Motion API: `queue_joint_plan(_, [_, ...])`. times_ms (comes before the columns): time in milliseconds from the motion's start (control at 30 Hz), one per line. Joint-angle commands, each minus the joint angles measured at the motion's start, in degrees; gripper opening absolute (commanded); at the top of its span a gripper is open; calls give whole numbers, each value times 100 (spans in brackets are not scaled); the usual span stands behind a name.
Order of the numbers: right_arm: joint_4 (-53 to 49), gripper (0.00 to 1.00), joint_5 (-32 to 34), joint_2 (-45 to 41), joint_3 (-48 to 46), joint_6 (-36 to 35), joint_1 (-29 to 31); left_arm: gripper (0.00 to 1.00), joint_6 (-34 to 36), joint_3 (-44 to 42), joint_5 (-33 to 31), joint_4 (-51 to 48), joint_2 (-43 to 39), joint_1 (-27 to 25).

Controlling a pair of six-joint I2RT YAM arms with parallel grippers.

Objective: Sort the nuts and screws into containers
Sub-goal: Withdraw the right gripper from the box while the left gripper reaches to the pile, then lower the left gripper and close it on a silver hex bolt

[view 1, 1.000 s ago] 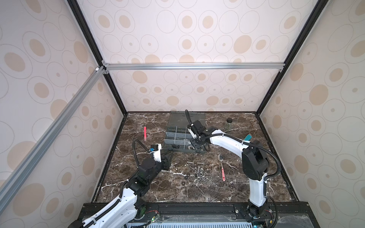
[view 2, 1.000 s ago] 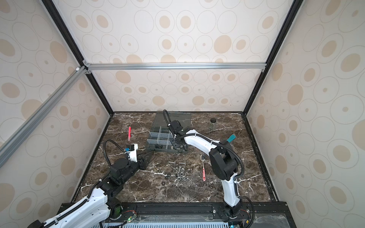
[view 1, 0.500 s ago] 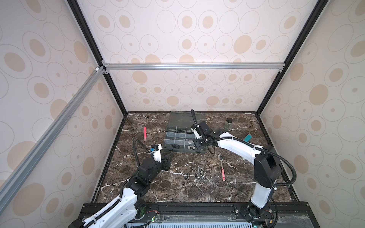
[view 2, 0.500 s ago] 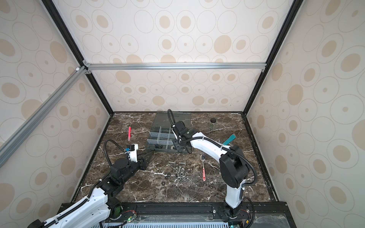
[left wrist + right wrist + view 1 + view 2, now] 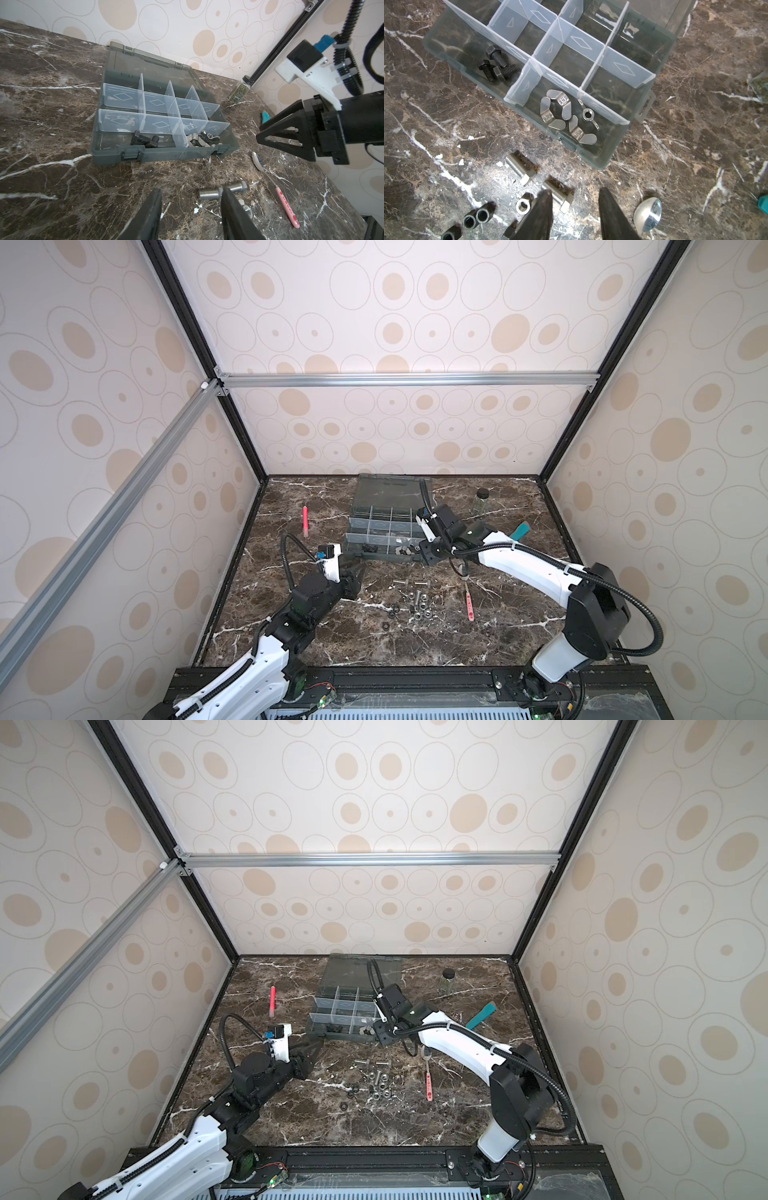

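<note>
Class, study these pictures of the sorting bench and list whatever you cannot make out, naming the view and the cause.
- Loose screws and nuts: too small in both top views to count.
- Dark nut: cut off by the edge of the right wrist view.
- Silver screw: one end hidden behind a left gripper jaw, left wrist view.
- Organizer box: right end covered by the right arm in both top views.

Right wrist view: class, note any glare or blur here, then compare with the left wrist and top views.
Right wrist view: bright glare on the spoon bowl and the wing nuts; the jaws, close to the lens, are soft. Left wrist view: jaws blurred likewise, organizer box sharp. Both top views: even light, but the loose screws and nuts are tiny.
</note>
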Motion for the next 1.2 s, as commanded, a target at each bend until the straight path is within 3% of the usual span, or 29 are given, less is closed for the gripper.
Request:
queue_joint_plan(0, [133, 41, 34, -239, -275, 358, -39, 47, -76, 163, 112, 188, 184, 18])
queue_joint_plan(300, [257, 41, 259, -850, -1056, 957, -44, 51, -67, 621, 543, 195, 1293, -49])
queue_joint_plan(533, [153, 41, 447, -1281, -1520, 1237, -40, 58, 124, 1386, 655, -620, 2220, -265])
queue_joint_plan(1167, [224, 42, 517, -1926, -2219, 1707, -40, 65, -178, 2998, 786, -1994, 4382, -1029])
